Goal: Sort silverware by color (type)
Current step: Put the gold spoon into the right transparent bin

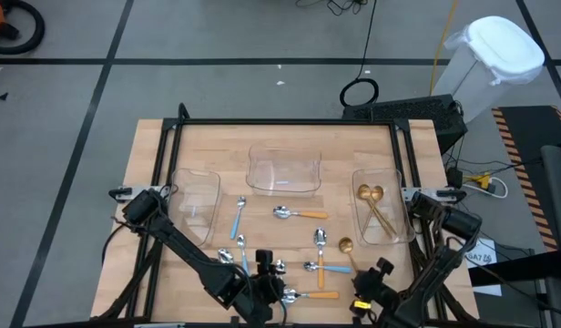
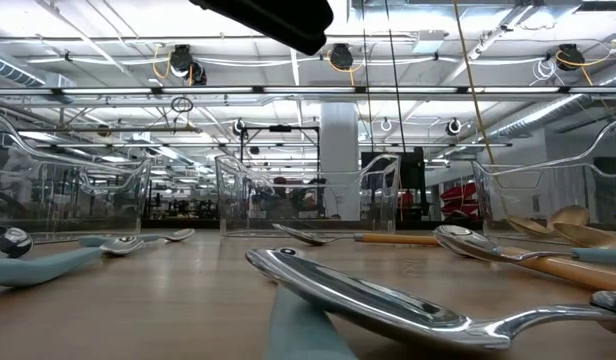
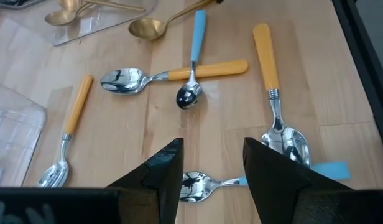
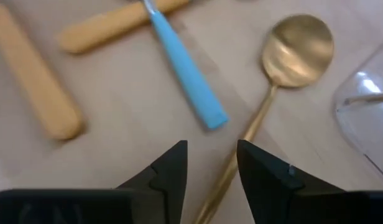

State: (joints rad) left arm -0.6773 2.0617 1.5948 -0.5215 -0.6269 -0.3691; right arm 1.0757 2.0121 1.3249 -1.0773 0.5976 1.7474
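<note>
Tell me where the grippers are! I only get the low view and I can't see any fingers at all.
Observer: The right gripper hangs open over the handle of a loose gold spoon.
Operator: Where's that spoon lying?
Observer: On the table, just beside the right tray.
Operator: And the other gripper?
Observer: The left gripper is open too, above a blue-handled spoon.
</note>
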